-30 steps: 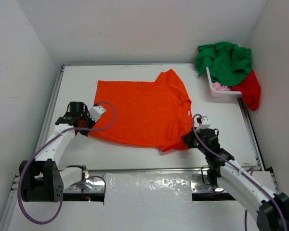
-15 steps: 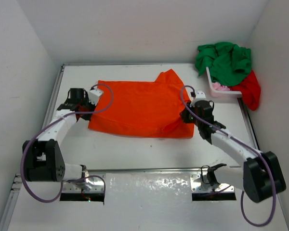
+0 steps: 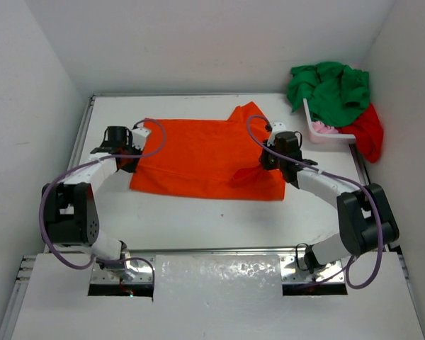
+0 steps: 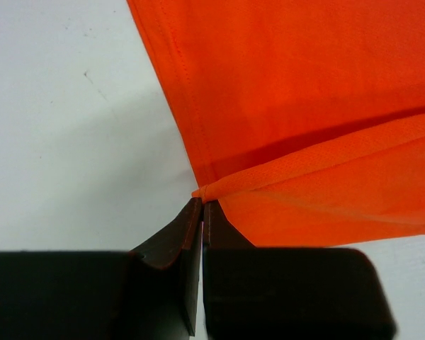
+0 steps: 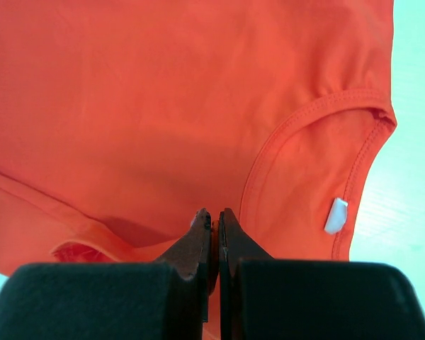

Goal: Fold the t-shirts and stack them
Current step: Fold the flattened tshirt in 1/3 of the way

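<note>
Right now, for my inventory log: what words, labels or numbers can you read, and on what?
None legible.
The small white tag inside the neck of the orange t-shirt: too small to read.
No print shows on the green t-shirt, the red t-shirt, the basket or the table.

in the wrist views the bodies of the left gripper (image 4: 202, 207) and right gripper (image 5: 214, 221) are dark, blurred blocks cut off by the bottom edge. the orange shirt (image 3: 205, 159) runs out of both pictures. from above, both pairs of fingertips are hidden under the wrists, and the shirt's lower layer lies hidden beneath the folded-over part. the white tag (image 5: 336, 215) by the collar is too small to read. the pink shirt (image 3: 324, 128) is mostly buried under the green shirt (image 3: 333, 88), which also covers much of the basket (image 3: 326, 137). the red shirt (image 3: 370, 131) is partly hidden under the green shirt.
</note>
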You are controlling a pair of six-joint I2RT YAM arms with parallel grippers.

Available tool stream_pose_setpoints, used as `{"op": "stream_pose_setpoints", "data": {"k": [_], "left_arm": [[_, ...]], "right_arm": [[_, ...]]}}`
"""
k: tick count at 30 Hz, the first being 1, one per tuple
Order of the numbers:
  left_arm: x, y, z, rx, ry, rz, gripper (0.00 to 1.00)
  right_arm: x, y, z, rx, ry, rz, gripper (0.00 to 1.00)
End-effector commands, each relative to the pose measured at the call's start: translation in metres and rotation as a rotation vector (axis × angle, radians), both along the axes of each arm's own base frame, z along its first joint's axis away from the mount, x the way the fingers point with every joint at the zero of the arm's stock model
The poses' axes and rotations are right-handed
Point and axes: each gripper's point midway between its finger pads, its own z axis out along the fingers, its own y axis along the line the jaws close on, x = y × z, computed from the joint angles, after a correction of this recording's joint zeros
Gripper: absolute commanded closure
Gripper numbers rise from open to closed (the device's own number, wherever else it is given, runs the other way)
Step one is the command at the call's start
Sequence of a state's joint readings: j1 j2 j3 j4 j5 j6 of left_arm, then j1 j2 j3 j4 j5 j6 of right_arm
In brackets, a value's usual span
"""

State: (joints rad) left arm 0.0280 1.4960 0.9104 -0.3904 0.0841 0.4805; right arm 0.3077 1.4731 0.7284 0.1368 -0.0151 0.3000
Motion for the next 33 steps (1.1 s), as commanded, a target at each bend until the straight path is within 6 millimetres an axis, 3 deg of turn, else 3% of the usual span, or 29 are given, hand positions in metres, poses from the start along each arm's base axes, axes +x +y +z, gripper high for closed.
{"op": "stream_pose_setpoints", "data": {"k": [1, 7, 14, 20, 25, 33], "left_arm": [[0.018, 0.009, 0.008, 0.012, -0.069, 0.05, 1.0], [0.022, 0.01, 0.007, 0.002, -0.071, 0.074, 1.0], [0.032, 0.007, 0.036, -0.017, -0.156, 0.076, 1.0], [0.04, 0.014, 0.015, 0.005, -0.133, 0.109, 1.0], [0.059, 0.018, 0.028, 0.007, -0.188, 0.136, 1.0], [0.054, 0.017, -0.008, 0.006, -0.095, 0.136, 1.0]], "right_arm": [[0.02, 0.002, 0.017, -0.023, -0.059, 0.028, 1.0], [0.042, 0.014, 0.019, -0.048, -0.059, 0.096, 1.0], [0.057, 0.008, 0.038, -0.106, -0.112, 0.091, 1.0], [0.064, 0.006, 0.019, -0.122, -0.071, 0.089, 1.0], [0.075, -0.008, 0.014, -0.104, -0.058, 0.036, 1.0], [0.087, -0.004, -0.006, -0.125, 0.001, 0.057, 1.0]]}}
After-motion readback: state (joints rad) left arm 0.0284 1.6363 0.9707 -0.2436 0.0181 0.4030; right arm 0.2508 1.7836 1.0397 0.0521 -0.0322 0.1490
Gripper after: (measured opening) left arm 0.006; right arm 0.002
